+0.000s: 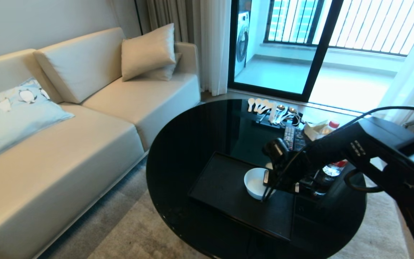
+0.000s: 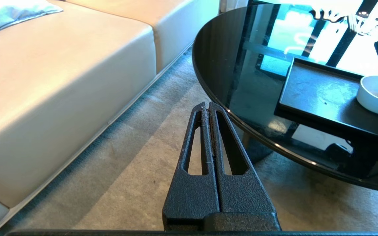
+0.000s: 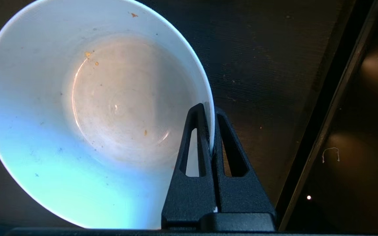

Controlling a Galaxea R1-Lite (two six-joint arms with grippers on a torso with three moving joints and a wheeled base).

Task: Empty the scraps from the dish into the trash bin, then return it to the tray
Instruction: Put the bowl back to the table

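The dish (image 1: 255, 181), a small white bowl, is over the right part of the black tray (image 1: 221, 183), upright; whether it touches the tray I cannot tell. My right gripper (image 1: 267, 187) is shut on its rim from the right. In the right wrist view one finger is inside the dish (image 3: 103, 108) and one outside, with the right gripper (image 3: 208, 109) clamping the wall above the tray (image 3: 267, 82). Of the scraps only tiny orange specks (image 3: 87, 54) cling inside. The trash bin is out of view. My left gripper (image 2: 207, 105) hangs shut and empty over the carpet, left of the table.
The tray lies on a round black glass table (image 1: 192, 144). Behind it are several spoons (image 1: 264, 106), a remote (image 1: 289, 136) and a water bottle (image 1: 332, 167). A beige sofa (image 1: 84, 126) stands to the left.
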